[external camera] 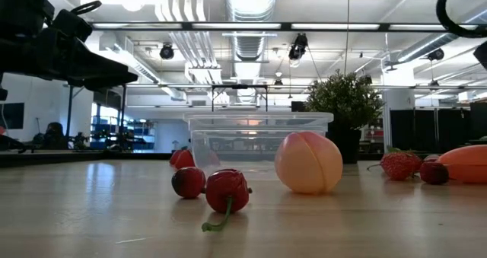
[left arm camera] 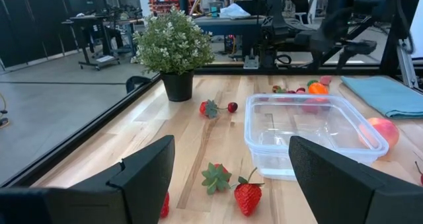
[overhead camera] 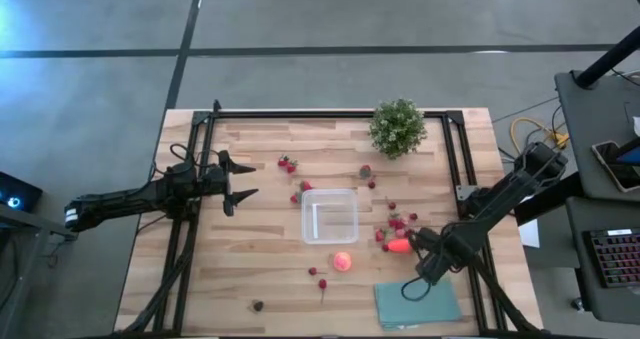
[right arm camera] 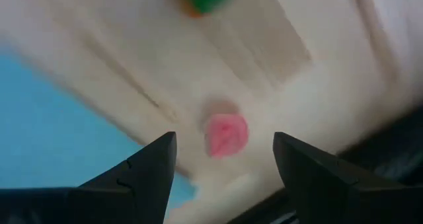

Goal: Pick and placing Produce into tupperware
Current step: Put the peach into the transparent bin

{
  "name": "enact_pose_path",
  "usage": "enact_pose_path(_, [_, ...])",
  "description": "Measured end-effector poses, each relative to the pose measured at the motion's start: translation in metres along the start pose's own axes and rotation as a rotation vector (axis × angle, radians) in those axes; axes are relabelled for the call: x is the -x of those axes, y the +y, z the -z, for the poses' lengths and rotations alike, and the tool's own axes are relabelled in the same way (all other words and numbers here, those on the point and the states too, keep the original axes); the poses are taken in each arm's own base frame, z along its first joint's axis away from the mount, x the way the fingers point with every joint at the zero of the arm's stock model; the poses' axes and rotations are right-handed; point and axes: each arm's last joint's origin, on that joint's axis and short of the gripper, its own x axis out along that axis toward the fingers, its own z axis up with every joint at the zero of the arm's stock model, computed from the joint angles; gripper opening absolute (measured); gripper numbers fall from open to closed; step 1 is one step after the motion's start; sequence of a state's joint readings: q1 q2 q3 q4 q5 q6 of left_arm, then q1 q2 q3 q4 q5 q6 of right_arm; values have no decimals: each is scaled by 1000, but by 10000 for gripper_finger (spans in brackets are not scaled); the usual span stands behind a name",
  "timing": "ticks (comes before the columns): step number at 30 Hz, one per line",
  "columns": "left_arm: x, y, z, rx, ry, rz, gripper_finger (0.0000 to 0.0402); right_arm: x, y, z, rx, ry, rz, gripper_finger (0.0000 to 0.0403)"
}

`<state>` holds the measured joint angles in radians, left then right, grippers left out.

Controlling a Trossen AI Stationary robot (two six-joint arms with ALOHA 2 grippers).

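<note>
From above, a clear tupperware (overhead camera: pixel 330 217) sits empty near the middle of the wooden table (overhead camera: pixel 250 269), with produce scattered around it: a peach-like ball (overhead camera: pixel 342 261) just off its near edge, strawberries (overhead camera: pixel 288 164) toward the far edge, and an orange-red piece (overhead camera: pixel 399 245) with a green end among more red berries on its right side. The left gripper (overhead camera: pixel 240 182) hangs over the table's left side, fingers spread and holding nothing, well apart from the container. The right gripper (overhead camera: pixel 422 259) is poised beside the orange-red piece, close to a teal cloth (overhead camera: pixel 418 304) at the table's near right corner; a potted plant (overhead camera: pixel 397 127) stands by the far edge. At table height, the peach ball (external camera: pixel 308 162) rests in front of the tupperware (external camera: pixel 257 135), with 2 dark red fruits (external camera: pixel 227 189) nearer the camera. The left wrist view shows the left arm's 2 fingers (left arm camera: pixel 142 174) wide apart, the container (left arm camera: pixel 310 131) and loose strawberries (left arm camera: pixel 247 196) lying beyond them. The right wrist view shows the right arm's 2 fingers (right arm camera: pixel 149 171) parted above a small pink-red fruit (right arm camera: pixel 227 135) on the wood, gripping nothing, the cloth's (right arm camera: pixel 46 128) edge alongside.
</note>
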<state>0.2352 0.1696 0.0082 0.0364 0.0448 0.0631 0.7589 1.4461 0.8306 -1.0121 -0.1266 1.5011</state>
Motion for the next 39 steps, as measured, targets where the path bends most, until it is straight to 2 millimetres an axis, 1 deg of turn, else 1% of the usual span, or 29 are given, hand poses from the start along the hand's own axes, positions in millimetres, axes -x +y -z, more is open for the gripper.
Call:
enact_pose_path(3, [0,0,0,0,0,0,283,4,-4,3,-295,42,-23,244])
enact_pose_path(5, [0,0,0,0,0,0,283,10,-6,4,-473,67,-55,244])
enact_pose_path(8, [0,0,0,0,0,0,283,19,-10,4,-681,46,-112,244])
enact_pose_path(10, [0,0,0,0,0,0,283,24,-12,3,-752,2,-170,244])
enact_pose_path(12, [0,0,0,0,0,0,283,24,-12,1,-758,-35,-212,244])
enact_pose_path(15, [0,0,0,0,0,0,283,17,-10,0,-758,-44,-202,244])
enact_pose_path(21, [0,0,0,0,1,0,283,-5,-3,3,-769,-6,-72,244])
enact_pose_path(25, [0,0,0,0,1,0,283,-15,2,3,-799,17,-10,244])
enact_pose_path(34, [0,0,0,0,0,0,283,-24,7,1,-803,12,11,244])
enact_pose_path(39, [0,0,0,0,0,0,283,-26,7,2,-810,19,22,228])
